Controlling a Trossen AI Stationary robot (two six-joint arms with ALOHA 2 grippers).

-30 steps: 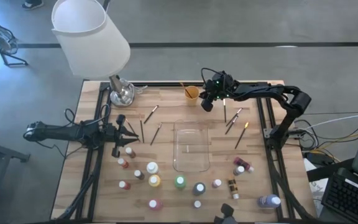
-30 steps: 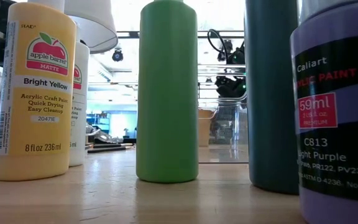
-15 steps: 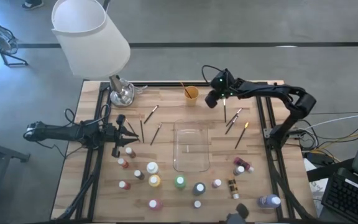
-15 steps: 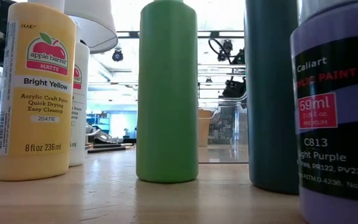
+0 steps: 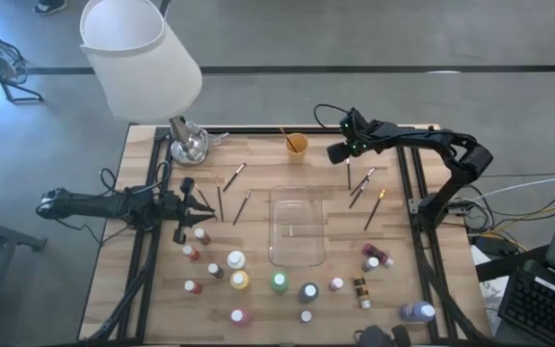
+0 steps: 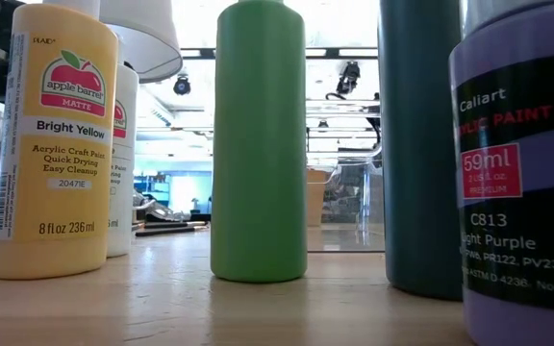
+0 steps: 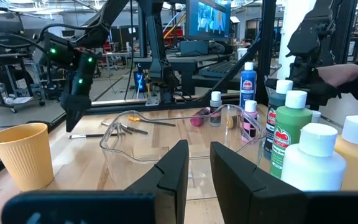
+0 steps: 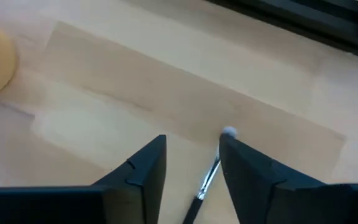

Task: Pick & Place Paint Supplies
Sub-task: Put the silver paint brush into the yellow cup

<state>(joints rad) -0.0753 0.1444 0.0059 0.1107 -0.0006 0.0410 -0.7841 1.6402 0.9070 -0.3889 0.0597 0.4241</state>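
Thin brush with pale tip on wood, right tool parted around it, gripping nothing

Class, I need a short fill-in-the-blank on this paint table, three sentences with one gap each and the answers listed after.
1. The clear rectangular plastic tray sits in the middle of the wooden ______.
2. The small orange cup holds one thin ______.
3. In the low view, the bottle with the apple label reads Bright ______.

Answers: table; brush; Yellow
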